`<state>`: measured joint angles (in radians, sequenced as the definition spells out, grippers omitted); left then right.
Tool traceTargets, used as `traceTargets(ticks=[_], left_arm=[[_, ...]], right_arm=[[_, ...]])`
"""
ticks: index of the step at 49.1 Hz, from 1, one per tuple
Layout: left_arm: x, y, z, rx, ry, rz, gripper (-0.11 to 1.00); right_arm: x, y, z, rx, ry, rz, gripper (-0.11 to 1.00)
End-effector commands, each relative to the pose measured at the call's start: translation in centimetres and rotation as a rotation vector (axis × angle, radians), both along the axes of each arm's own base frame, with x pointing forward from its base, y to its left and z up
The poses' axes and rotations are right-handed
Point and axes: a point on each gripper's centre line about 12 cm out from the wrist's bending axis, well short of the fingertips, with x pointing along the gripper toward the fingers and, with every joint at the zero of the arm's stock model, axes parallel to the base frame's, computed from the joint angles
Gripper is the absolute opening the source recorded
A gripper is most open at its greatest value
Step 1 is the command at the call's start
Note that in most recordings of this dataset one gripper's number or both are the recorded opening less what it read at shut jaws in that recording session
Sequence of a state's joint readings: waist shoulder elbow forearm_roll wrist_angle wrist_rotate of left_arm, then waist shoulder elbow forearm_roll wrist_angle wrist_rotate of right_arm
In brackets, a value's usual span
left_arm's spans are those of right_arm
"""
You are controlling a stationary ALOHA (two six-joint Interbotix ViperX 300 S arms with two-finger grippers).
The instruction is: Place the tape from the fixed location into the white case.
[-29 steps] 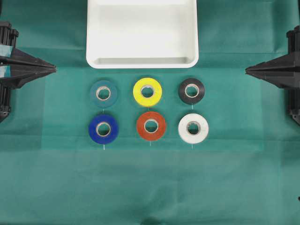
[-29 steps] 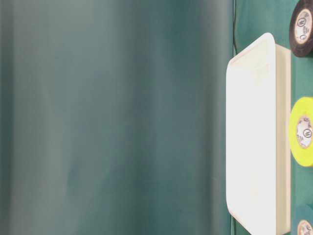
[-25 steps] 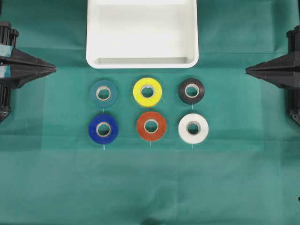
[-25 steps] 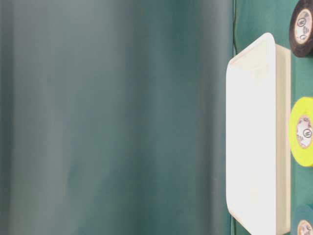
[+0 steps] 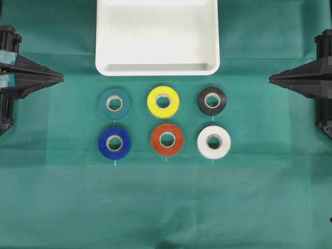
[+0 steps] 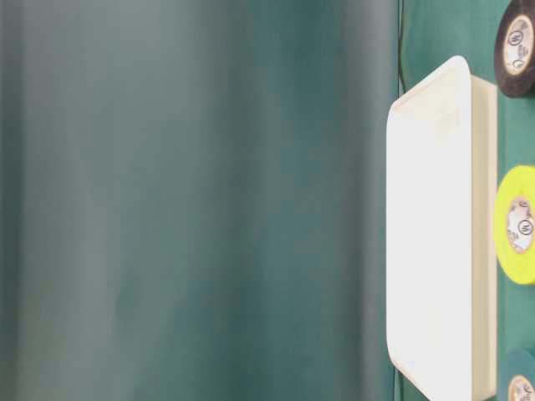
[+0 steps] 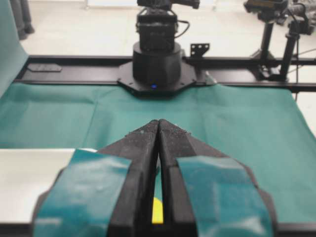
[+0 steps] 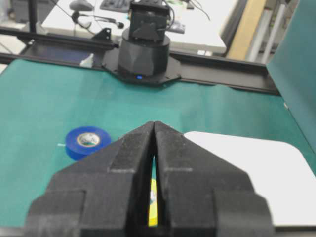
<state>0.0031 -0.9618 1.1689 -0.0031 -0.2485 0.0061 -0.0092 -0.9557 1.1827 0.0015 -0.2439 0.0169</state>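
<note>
The white tape [image 5: 213, 141] lies flat on the green cloth, at the right end of the front row of rolls. The white case [image 5: 157, 36] stands behind the rolls at the top middle, with nothing in it. My left gripper [image 5: 62, 78] is at the left edge, shut and holding nothing, its tips [image 7: 158, 121] pressed together. My right gripper [image 5: 271, 79] is at the right edge, likewise shut with nothing held, tips [image 8: 154, 123] touching. Both are well away from the tape.
Other rolls lie in two rows: teal [image 5: 114, 103], yellow [image 5: 163, 101] and black [image 5: 211, 100] behind, blue [image 5: 114, 142] and red-orange [image 5: 167, 139] in front. Each wrist view shows the opposite arm's base [image 7: 156, 64] [image 8: 143, 54] across the cloth.
Both gripper tips have shifted slightly inward toward the middle. The rolls and the case have not moved.
</note>
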Motion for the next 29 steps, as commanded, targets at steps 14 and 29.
traceTargets(ticks=[14,29], left_arm=[[0.13,0.01,0.85,-0.003,-0.023,0.0,0.48],[0.13,-0.03,0.74,0.0,-0.014,-0.001,0.99]], right_arm=[[0.27,-0.04,1.13,0.001,-0.028,-0.002,0.0],[0.35,-0.03,1.23,-0.002,-0.018,-0.001,0.0]])
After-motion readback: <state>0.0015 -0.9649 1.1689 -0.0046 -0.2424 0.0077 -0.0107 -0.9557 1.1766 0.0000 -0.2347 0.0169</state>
